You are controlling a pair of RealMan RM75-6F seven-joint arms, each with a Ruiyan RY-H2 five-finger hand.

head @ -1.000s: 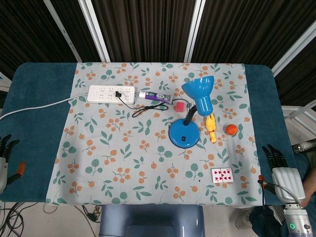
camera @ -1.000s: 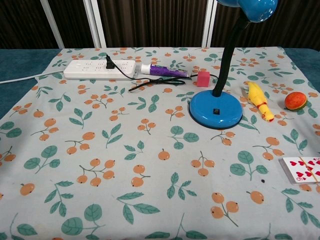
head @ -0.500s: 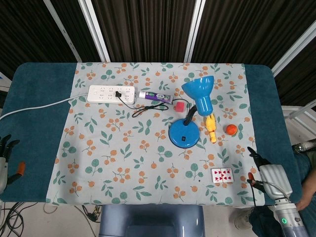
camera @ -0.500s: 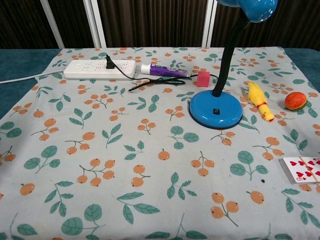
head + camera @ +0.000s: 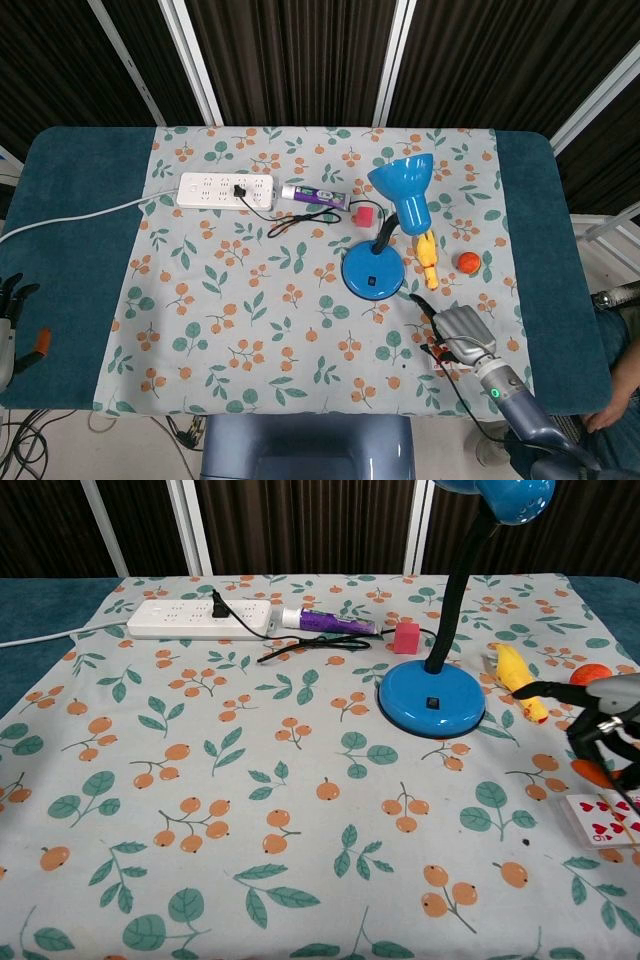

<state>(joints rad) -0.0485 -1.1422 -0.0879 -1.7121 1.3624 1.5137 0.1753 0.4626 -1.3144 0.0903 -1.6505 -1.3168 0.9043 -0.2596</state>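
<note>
Right hand hovers over playing cards near table front edge, index finger pointing out, the others curled, holding nothing. Left hand idle off table's left edge, fingers spread. Blue lamp, yellow toy, power strip untouched. Cards not lifted.

A teal desk carries a floral cloth. Toward the far edge lie a white power strip, a purple tube and a small pink cube. A blue desk lamp stands right of centre, with a yellow rubber chicken and an orange ball beside it. The right robot hand hovers over the playing cards near the front edge, its index finger pointing out, the others curled. The left robot hand sits off the desk's left edge.
</note>
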